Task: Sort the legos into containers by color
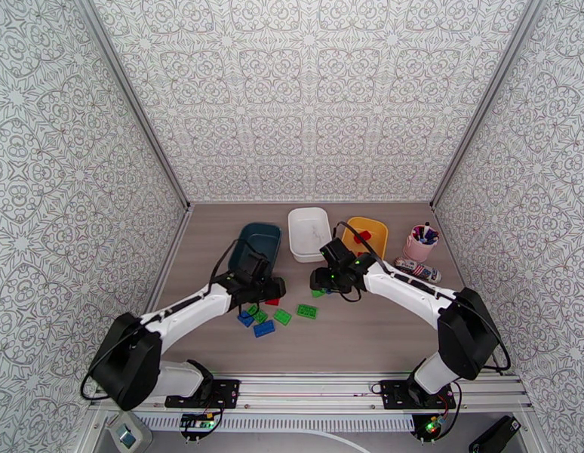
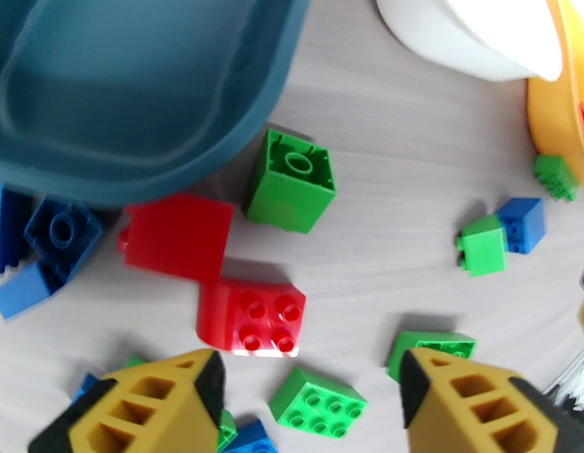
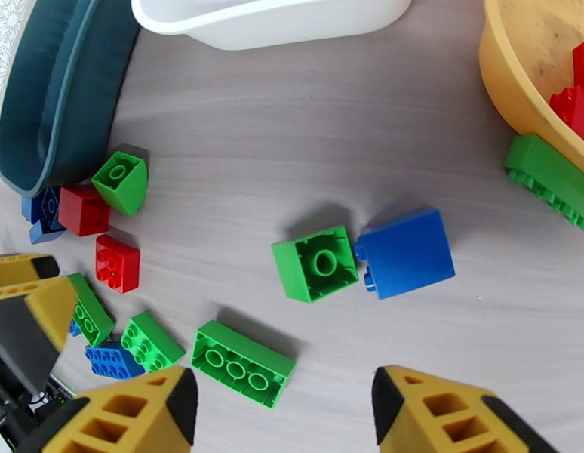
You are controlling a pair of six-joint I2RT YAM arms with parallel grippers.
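The legos lie loose on the wooden table in front of three containers: a teal tub [image 1: 254, 247], a white tub [image 1: 308, 232] and a yellow tub [image 1: 365, 235]. My left gripper [image 2: 311, 402] is open, low over a red 2x2 brick [image 2: 254, 322] and a green 2x3 brick [image 2: 318, 402], holding nothing. Another red brick [image 2: 179, 235], an upturned green one [image 2: 290, 180] and blue bricks [image 2: 58, 232] sit by the teal tub's rim. My right gripper [image 3: 281, 409] is open and empty above a green 2x4 brick [image 3: 243, 364], near a green brick [image 3: 316, 263] and a blue one [image 3: 405, 252]. Red bricks [image 3: 575, 100] lie in the yellow tub.
A pink cup of pens [image 1: 420, 243] stands at the right, with a small striped object [image 1: 417, 269] beside it. A long green brick [image 3: 552, 179] lies against the yellow tub's outer wall. Patterned walls enclose the table on three sides.
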